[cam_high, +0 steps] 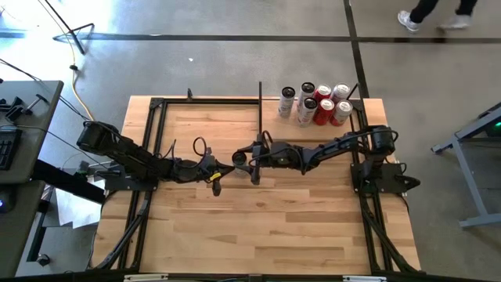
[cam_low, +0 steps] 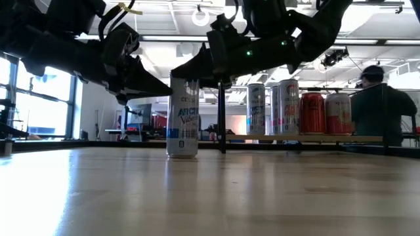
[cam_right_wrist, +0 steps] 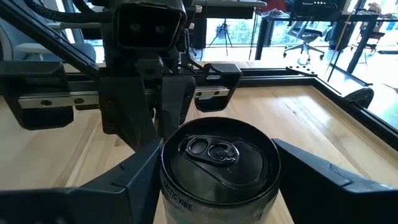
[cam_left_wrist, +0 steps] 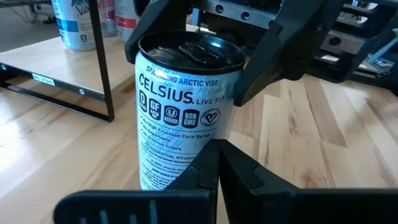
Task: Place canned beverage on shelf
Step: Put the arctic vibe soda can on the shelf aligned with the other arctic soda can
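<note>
Presumably full, heavy and slick-walled, the upright can mid-worktop is best clamped near its top, where the right end effector stands open astride it and the left end effector sits shut beside it

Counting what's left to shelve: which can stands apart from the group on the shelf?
The white Celsius can, upright alone mid-table between the right gripper's fingers. The other cans cluster on the shelf at the far right corner.

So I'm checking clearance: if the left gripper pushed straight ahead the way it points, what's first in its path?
The Celsius can. The shut left gripper points at its side, probably almost touching, with the right gripper straddling it.
</note>
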Robot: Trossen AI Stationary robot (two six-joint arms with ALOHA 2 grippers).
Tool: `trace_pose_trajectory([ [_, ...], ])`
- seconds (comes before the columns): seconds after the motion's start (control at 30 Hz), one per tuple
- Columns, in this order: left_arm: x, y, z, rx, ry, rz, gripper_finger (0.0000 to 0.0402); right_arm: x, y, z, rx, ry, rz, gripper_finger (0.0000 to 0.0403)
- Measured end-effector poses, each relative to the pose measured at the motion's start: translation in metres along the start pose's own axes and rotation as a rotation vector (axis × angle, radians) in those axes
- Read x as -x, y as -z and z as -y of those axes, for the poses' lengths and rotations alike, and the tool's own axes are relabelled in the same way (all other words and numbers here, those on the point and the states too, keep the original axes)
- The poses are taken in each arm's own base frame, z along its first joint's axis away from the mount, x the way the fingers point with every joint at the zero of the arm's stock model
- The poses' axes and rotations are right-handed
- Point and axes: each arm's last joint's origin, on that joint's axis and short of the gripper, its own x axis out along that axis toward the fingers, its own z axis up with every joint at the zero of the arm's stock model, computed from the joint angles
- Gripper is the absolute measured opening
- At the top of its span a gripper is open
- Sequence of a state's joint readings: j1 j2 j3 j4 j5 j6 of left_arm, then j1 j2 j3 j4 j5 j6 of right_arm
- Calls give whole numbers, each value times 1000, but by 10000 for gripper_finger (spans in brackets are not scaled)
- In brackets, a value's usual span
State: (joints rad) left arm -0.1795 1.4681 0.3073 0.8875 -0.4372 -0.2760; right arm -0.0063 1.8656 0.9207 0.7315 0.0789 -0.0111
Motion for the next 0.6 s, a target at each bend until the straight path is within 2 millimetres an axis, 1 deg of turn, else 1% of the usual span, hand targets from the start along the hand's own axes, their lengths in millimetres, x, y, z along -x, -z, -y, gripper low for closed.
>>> trace_pose_trajectory([
  [0.17, 2, 0, 3, -17, 11, 0, 0, 2, -2, -5, -8, 25, -1, 252],
  [0.3, 7, -5, 8, -38, 19, 29, 0, 8, -8, -12, -3, 14, -12, 251],
  [0.4, 12, -10, 11, -49, 11, 58, 1, 15, -17, -17, 1, 24, -12, 250],
  [0.6, 19, -12, 15, -71, -11, 52, 1, 31, -36, -33, 20, 45, 17, 250],
])
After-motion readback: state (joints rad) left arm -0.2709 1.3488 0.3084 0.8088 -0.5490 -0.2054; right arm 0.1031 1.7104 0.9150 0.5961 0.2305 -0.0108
